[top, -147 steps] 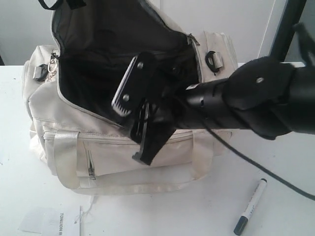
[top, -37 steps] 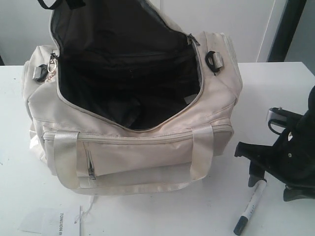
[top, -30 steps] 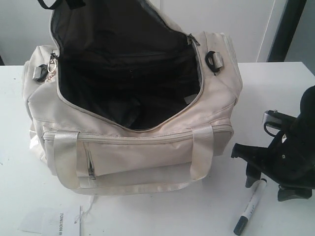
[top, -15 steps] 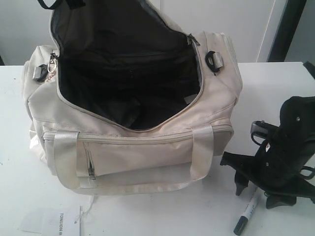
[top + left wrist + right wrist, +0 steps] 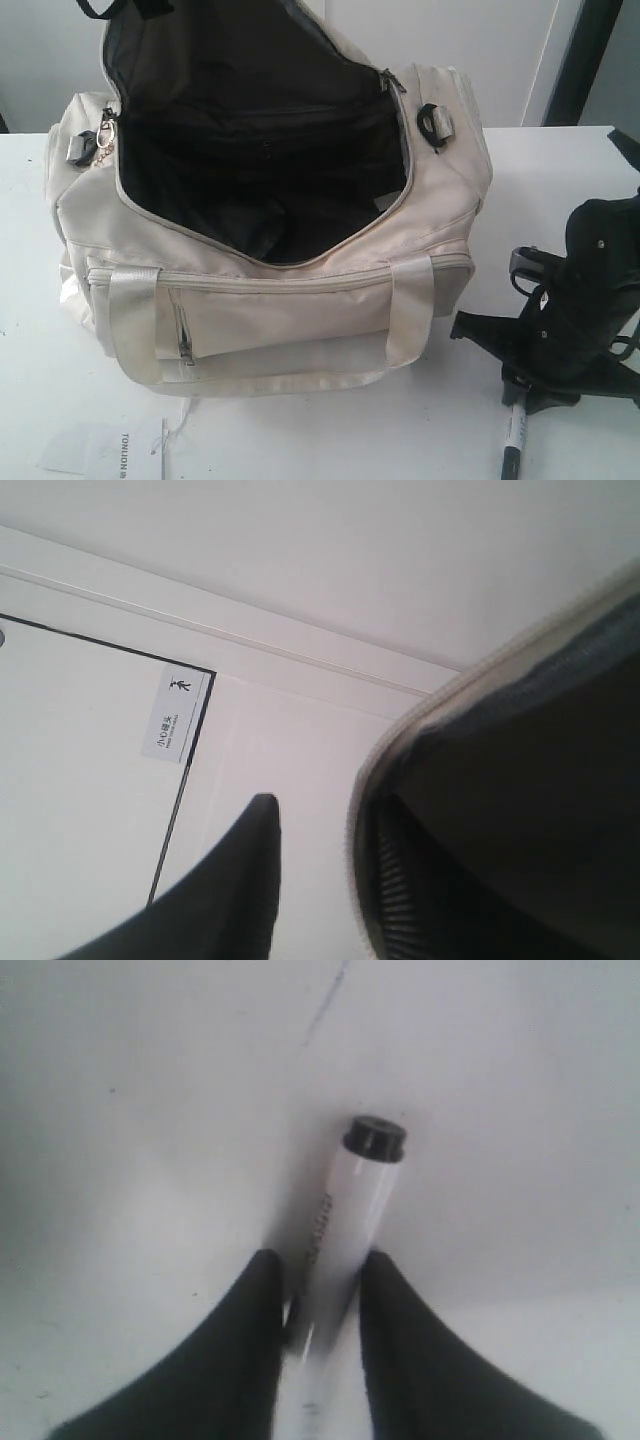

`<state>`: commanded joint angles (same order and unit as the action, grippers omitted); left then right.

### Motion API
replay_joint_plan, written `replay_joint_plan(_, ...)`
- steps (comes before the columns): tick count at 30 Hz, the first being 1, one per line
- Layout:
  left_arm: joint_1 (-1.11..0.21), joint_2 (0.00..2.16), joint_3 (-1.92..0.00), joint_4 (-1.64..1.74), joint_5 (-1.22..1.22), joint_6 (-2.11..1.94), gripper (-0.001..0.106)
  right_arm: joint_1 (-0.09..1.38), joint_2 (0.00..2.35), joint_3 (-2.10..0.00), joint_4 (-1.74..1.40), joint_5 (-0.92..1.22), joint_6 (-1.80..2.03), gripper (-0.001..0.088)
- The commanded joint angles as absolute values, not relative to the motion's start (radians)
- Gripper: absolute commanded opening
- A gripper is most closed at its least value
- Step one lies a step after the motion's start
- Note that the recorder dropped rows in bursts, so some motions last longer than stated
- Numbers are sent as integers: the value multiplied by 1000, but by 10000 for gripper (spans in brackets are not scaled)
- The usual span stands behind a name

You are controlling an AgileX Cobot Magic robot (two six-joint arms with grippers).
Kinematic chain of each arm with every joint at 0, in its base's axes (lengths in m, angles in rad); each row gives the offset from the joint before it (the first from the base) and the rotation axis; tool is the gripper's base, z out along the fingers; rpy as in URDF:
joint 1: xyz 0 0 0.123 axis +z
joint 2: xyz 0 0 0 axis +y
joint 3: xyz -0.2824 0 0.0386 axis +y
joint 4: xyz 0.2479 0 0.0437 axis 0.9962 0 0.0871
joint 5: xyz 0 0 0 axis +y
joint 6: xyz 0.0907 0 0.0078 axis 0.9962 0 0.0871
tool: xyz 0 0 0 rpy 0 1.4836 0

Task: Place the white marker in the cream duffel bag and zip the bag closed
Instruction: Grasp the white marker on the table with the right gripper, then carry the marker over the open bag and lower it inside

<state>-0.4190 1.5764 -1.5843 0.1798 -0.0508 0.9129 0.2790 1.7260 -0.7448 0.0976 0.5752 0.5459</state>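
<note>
A paper tag (image 5: 100, 448) lies at the left on the white table (image 5: 30, 380), just in front of the cream duffel bag (image 5: 300, 310), which stands with its curved top flap raised and its dark inside open. Only one dark finger of the left tool (image 5: 310, 825) shows, close beside the flap's zipper edge, and I cannot tell whether that tool is spread or shut. To the right of the bag and apart from it, the right tool (image 5: 320, 1260) is down at the table, its two fingers pressed against either side of the barrel of the white marker (image 5: 355, 1200), whose small dark end sticks out beyond them.
</note>
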Motion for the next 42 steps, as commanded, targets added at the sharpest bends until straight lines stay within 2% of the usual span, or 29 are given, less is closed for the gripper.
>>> replay_joint_plan(24, -419, 1576, -1584, 180, -51, 913, 371, 279, 1267, -743, -45, 471, 359, 0)
replay_joint_plan(31, -419, 1576, -1584, 180, -51, 913, 371, 279, 1130, -743, -45, 365, 223, 0)
replay_joint_plan(42, -419, 1576, -1584, 180, -51, 913, 371, 279, 1038, -743, -45, 183, 83, 0)
